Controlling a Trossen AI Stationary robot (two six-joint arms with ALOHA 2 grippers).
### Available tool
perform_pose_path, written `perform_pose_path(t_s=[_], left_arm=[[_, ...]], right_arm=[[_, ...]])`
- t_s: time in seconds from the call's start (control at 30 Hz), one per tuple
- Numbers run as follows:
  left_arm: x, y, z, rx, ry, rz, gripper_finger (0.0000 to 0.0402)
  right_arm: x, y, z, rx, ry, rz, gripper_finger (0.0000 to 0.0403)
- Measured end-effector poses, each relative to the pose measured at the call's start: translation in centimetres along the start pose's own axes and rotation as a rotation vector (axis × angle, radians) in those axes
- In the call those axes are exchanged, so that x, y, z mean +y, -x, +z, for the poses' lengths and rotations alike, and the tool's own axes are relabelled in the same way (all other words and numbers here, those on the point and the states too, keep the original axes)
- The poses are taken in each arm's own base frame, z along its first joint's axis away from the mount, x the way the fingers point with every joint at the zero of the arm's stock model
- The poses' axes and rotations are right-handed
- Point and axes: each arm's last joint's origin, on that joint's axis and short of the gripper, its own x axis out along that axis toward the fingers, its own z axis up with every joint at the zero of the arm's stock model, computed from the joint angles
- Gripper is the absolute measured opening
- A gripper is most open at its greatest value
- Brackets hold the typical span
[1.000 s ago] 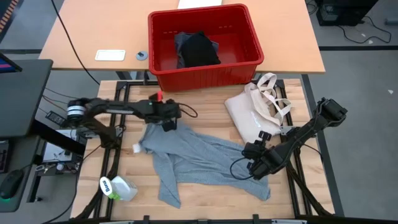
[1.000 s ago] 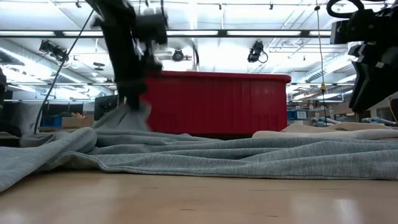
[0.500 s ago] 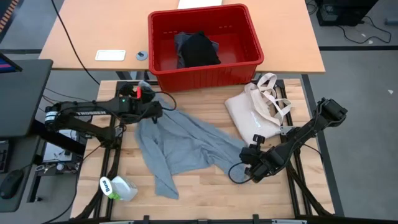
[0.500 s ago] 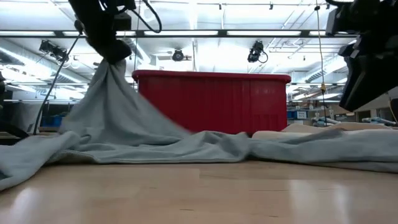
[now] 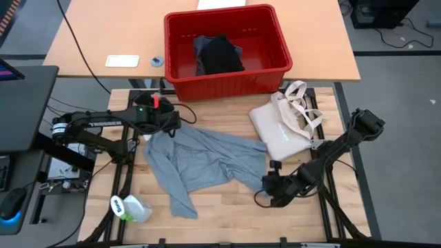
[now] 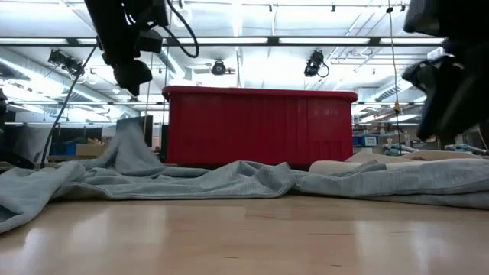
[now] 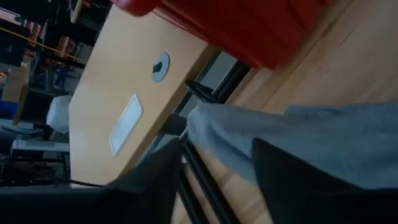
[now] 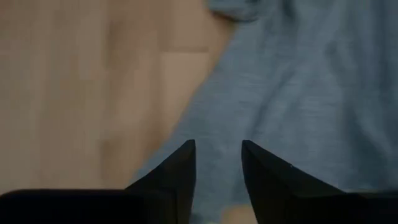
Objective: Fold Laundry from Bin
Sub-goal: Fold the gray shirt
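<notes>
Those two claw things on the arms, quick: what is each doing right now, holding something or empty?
Left gripper: jaws open, holding nothing, above the grey T-shirt.
Right gripper: jaws open, empty, over the same shirt's other edge.

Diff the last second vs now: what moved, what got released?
Left pincer dragged the grey T-shirt toward its own side, lifted it, then let go; the cloth is still falling. Right pincer slid along the shirt's edge, open above it. Red bin, tote bag unchanged.
</notes>
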Motion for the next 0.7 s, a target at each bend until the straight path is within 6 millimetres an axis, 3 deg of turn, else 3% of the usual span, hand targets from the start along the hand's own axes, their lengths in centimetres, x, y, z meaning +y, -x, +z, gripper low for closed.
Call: perform_pose_path(t_s=[0.17, 0.37, 0.5, 0.7], left_arm=[[-0.4, 0.1, -0.3, 0.074, 0.066, -0.14, 0.0286], [-1.5, 1.1, -0.7, 0.143, 0.093, -0.354, 0.0294], [-3.0, 3.4, -1.3, 0.068, 0.055, -0.424, 0.0283], [-6.1, 8.9, -2.8, -0.149, -0.031, -0.641, 0.0264]], right_arm=[[0.3, -0.7, -1.2, 0.017, -0.009, 0.097, 0.0181], [2.3, 0.1, -2.0, -0.098, 0.036, 0.067, 0.0186], [4.6, -0.7, -3.1, -0.172, 0.098, -0.008, 0.0184], [7.5, -4.1, -3.8, -0.068, 0.205, -0.198, 0.0183]])
